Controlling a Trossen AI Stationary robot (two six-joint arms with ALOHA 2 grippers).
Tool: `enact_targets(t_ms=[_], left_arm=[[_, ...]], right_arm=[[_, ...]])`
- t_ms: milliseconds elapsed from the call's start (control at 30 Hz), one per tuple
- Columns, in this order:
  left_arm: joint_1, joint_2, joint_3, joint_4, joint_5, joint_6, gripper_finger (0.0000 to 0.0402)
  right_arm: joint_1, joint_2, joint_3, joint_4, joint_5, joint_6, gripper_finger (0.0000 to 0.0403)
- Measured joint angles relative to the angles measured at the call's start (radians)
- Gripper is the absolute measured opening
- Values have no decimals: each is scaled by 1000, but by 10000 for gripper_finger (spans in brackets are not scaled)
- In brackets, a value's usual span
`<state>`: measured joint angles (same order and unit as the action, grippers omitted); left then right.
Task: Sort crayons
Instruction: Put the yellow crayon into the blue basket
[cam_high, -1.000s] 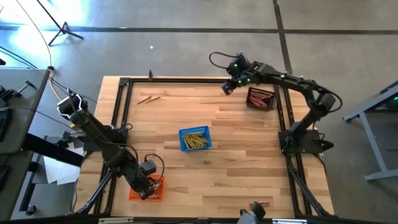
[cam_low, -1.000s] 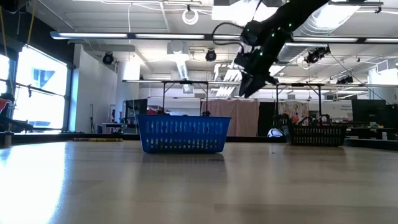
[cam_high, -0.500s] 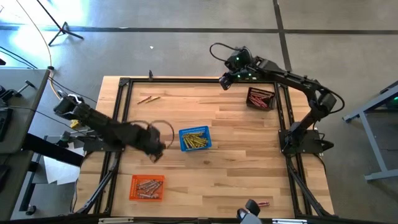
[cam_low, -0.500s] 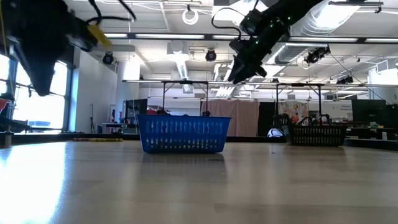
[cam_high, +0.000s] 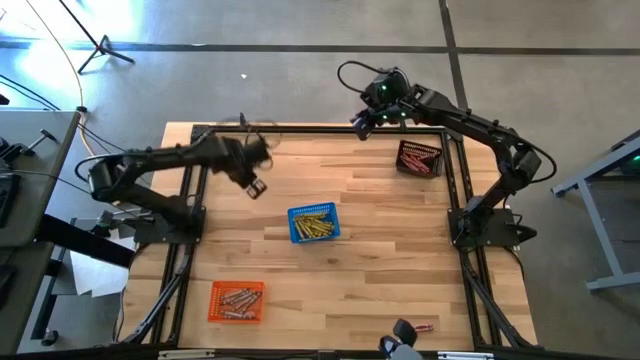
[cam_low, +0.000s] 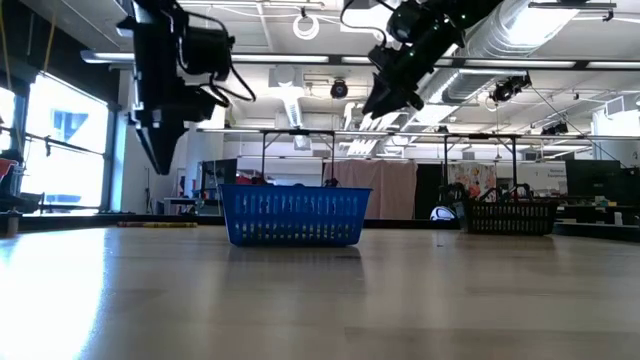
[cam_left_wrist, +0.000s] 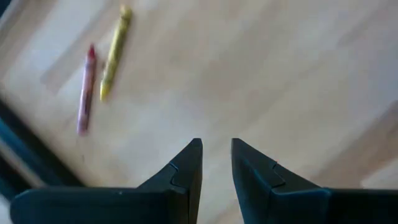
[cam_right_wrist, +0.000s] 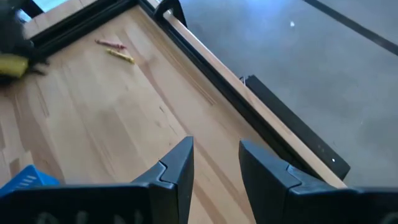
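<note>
A yellow crayon (cam_left_wrist: 115, 53) and a red crayon (cam_left_wrist: 86, 88) lie side by side near the table's far left corner, with the left gripper (cam_high: 256, 187) hanging above the wood just beside them, jaws slightly apart and empty. Over at the far edge the right gripper (cam_high: 362, 121) hovers, jaws apart, holding nothing.

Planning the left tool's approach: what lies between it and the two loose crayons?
Only bare wood lies between the left tool and the two loose crayons, per the left wrist view.
</note>
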<state>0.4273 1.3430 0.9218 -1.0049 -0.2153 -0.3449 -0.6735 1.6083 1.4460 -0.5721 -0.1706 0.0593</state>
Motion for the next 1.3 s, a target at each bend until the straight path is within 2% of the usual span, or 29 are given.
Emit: enact_targets(t_ms=[200,367,767,933,1300], left_arm=[[275,2,0,134,116,219,74],[403,61,0,153,210,270,74],[444,259,18,230,177,341,74],[443,304,64,270,114,338,74],[450,453,135,227,85,323,74]], right_arm=[[0,0,0,-19,-2,0,112],[0,0,0,-16,-2,11,112],[3,0,-1,-15,-2,37,112],[19,0,-1,-15,1,37,112],[62,0,-2,-15,1,30,112]])
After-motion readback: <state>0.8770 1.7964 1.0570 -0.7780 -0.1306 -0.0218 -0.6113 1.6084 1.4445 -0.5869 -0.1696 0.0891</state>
